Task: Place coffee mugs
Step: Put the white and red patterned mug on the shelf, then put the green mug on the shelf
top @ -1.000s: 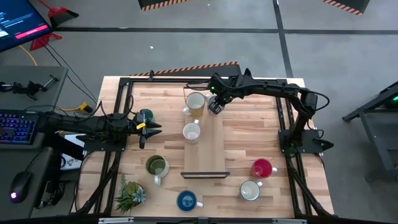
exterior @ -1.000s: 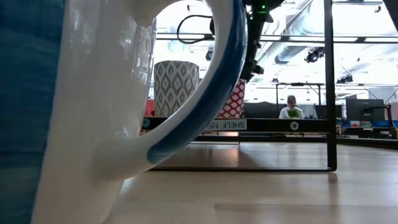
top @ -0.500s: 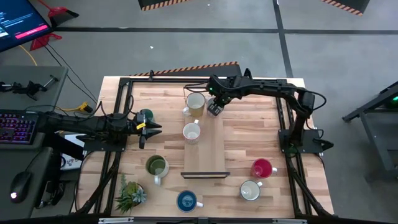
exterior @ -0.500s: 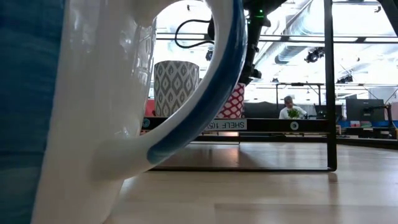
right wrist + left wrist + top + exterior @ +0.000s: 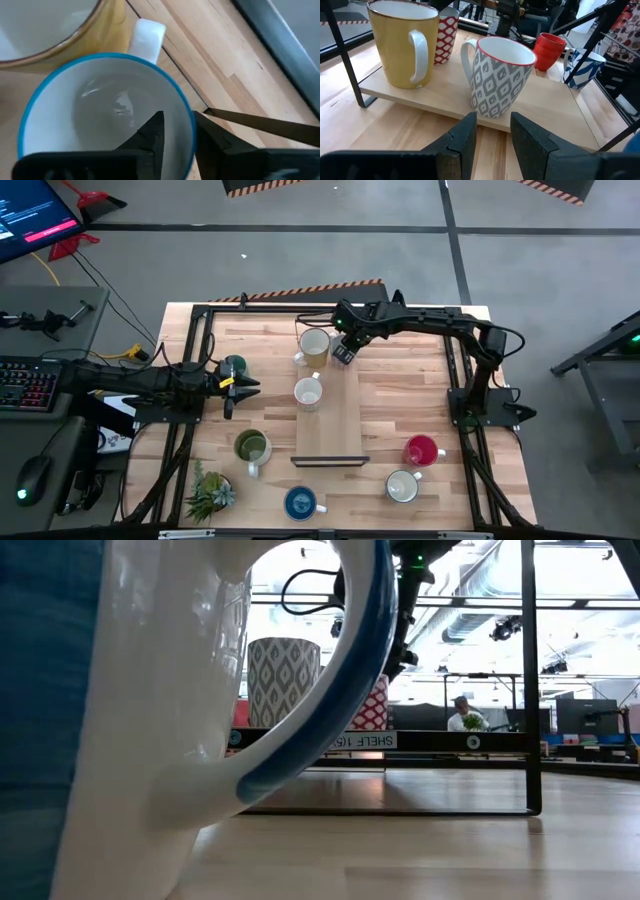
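My right gripper (image 5: 344, 352) is at the far end of the raised wooden board (image 5: 331, 430), opening on a red-patterned, blue-rimmed mug (image 5: 100, 110) (image 5: 373, 705) right beside the yellow mug (image 5: 314, 345). A grey-patterned mug (image 5: 307, 393) (image 5: 500, 75) stands on the board nearer. My left gripper (image 5: 237, 383) (image 5: 492, 137) is open at the table's left side, level with the board, next to a teal mug (image 5: 233, 367). The olive (image 5: 251, 448), blue (image 5: 300, 502), white (image 5: 402, 486) and red (image 5: 422, 451) mugs stand on the table. My right gripper is letting go of the blue-rimmed mug's wall at the rim (image 5: 189, 112), one finger (image 5: 152, 131) inside the mug and one (image 5: 216, 134) outside. The fingers come from above, pointing down. The mug stays upright; whether its base is on the board I cannot tell.
A spiky potted plant (image 5: 208, 492) stands at the near left corner. A black metal frame (image 5: 205, 320) runs around the table's edges. In the low view the blue-and-white mug (image 5: 150, 720) fills the foreground. A person (image 5: 466, 712) sits far behind the table.
My right gripper has sunk a little with its mug and shifted slightly toward the yellow mug. My left arm has kept still.
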Controlling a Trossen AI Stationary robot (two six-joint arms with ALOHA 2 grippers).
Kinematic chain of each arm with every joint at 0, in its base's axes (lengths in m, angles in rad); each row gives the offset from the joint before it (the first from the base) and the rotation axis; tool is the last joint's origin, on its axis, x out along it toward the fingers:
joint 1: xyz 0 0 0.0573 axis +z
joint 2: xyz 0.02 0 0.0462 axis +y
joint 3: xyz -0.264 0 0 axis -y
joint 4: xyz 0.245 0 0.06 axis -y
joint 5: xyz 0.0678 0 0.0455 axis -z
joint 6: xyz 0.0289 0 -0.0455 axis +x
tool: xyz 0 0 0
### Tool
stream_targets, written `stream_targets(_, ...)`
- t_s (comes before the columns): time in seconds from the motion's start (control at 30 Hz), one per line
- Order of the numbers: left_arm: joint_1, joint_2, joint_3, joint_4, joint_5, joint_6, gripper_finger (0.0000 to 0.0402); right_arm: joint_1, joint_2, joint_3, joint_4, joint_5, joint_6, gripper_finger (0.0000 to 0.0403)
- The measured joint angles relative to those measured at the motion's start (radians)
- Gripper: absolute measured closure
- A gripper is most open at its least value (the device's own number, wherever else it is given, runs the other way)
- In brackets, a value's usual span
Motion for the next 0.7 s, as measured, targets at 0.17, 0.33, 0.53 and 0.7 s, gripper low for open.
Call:
stream_targets(0.17,0.0,0.0,0.0,-0.022,0.0,-0.001,0.0292,-0.008,-0.009,0.014,-0.013,-0.003,-0.012,0.032)
stream_targets(0.33,0.0,0.0,0.0,-0.022,0.0,-0.001,0.0292,-0.006,-0.01,0.066,-0.048,-0.004,-0.037,0.032)
stream_targets(0.53,0.0,0.0,0.0,-0.024,0.0,0.0,0.0292,-0.006,-0.01,0.152,-0.151,-0.007,-0.042,0.032)
stream_targets(0.7,0.0,0.0,0.0,-0.024,0.0,-0.001,0.0292,0.012,-0.01,0.253,-0.286,0.007,-0.063,0.032)
